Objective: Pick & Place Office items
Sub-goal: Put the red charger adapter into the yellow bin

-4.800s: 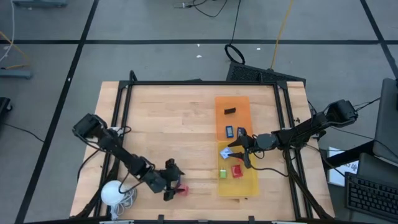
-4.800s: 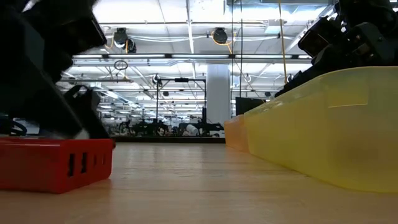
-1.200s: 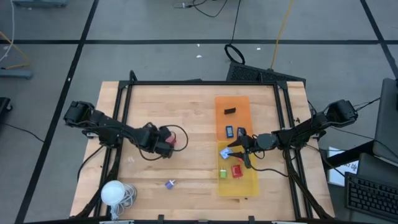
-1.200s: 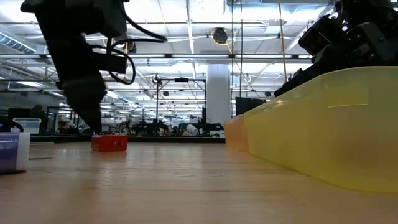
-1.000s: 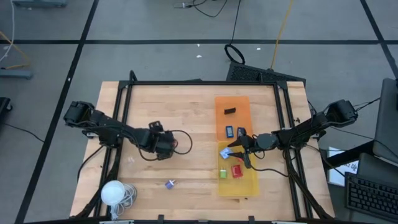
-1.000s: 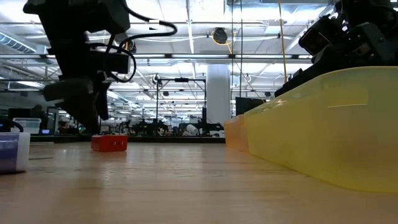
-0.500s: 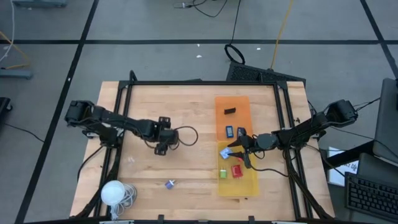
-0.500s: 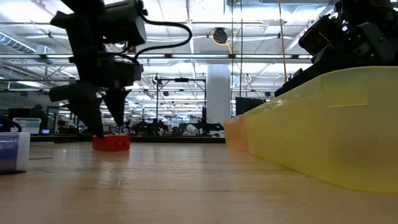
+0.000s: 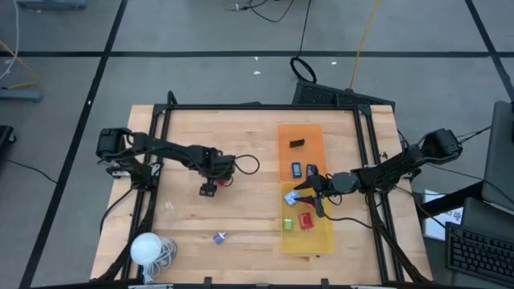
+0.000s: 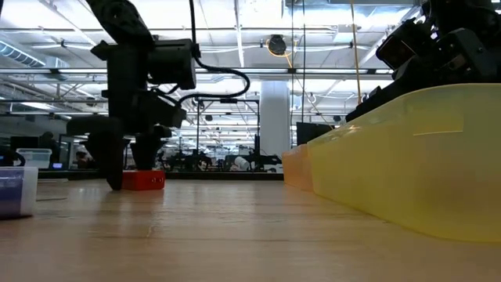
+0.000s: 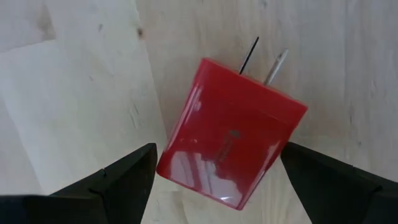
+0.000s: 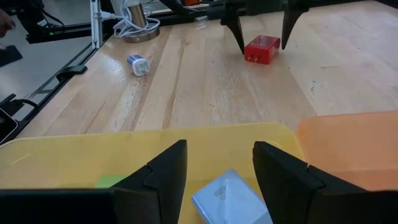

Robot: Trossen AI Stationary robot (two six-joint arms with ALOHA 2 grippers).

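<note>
Here, two trays (image 9: 300, 143), one red charger (image 11: 231, 132), open left pincer (image 9: 209, 187) astride.

The left arm reaches in from its own side with elbow bent, and its wrist turns the left pincer (image 9: 209, 189) straight down, fingers (image 11: 118, 180) spread wide. The right arm stretches in low from the opposite side, nearly straight, its right pincer (image 9: 304, 193) held level with the fingers (image 12: 158, 171) partly apart.
</note>
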